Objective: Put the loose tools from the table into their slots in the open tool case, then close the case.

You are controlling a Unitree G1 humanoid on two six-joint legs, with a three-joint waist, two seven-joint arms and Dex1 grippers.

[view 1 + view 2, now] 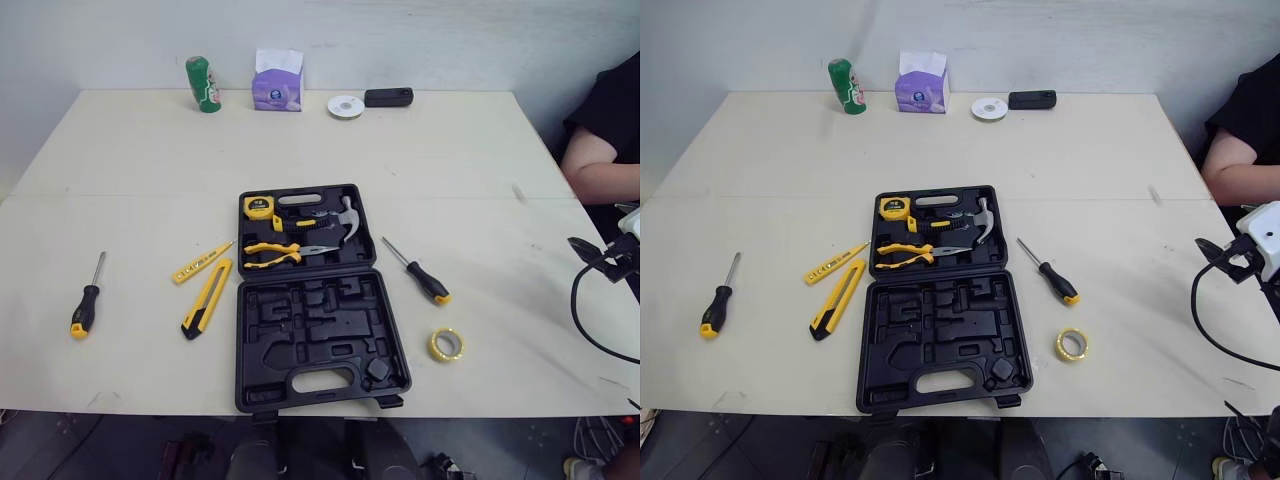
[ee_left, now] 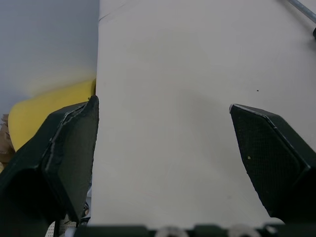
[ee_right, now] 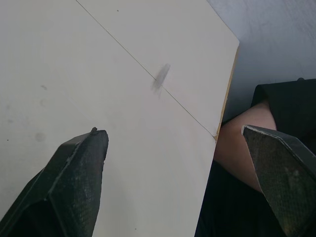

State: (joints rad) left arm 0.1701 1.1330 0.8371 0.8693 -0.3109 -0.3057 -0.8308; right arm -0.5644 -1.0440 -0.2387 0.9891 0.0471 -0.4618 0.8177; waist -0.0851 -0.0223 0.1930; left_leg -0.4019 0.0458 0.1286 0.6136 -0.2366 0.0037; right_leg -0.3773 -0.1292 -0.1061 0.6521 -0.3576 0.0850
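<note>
One moulded black plastic case [image 1: 320, 330] — yellow tape ring [image 1: 447, 344] nearby

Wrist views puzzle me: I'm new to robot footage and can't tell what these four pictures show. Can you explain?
A two-armed humanoid robot took these. Both eye views come from its head camera, looking down on a pale wooden table. On it lies an open black plastic tool case, already holding a yellow tape measure, a steel hammer and yellow-handled pliers. Loose around it: a black-and-yellow screwdriver on the left, a second screwdriver on the right, a yellow utility knife, a yellow tester pen and a yellow tape roll. Each wrist view looks along one arm's two black fingers: the left end effector and the right end effector both stand open, holding nothing. A person's arm shows at the right.
</note>
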